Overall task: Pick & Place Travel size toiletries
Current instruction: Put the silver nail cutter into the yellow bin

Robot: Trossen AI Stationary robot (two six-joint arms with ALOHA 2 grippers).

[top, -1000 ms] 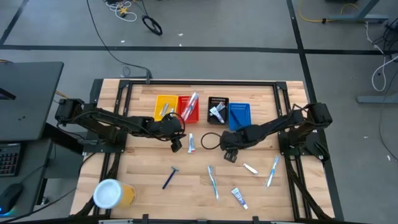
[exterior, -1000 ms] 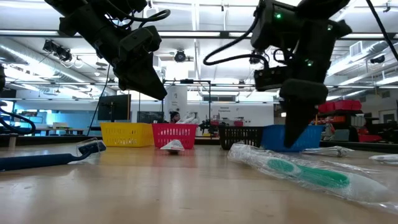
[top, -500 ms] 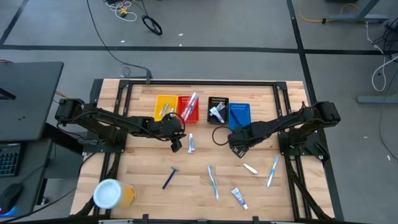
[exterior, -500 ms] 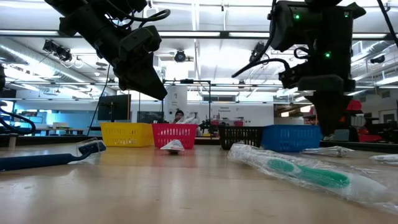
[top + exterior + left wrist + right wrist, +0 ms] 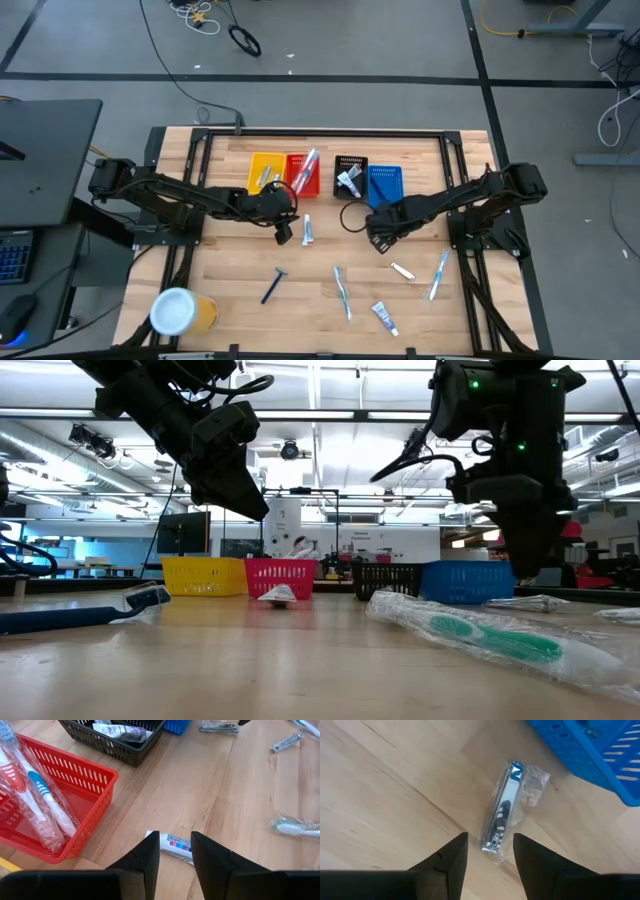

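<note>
Below, wrapped nail clipper (image 5: 502, 827), apparently between right hand (image 5: 489, 851) fingers.

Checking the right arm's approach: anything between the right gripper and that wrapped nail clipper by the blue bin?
Nothing visible. In the right wrist view the right gripper has its fingers open above bare wood, and the wrapped nail clipper lies just ahead of the gap, apart from the blue bin. The left gripper is well off to the side.

The right gripper (image 5: 379, 243) now sits about as far from the blue bin (image 5: 384, 184) as a second ago, having slid sideways along the bin's front. Its open fingers now hang over a wrapped nail clipper (image 5: 501, 822) just beside that bin.
</note>
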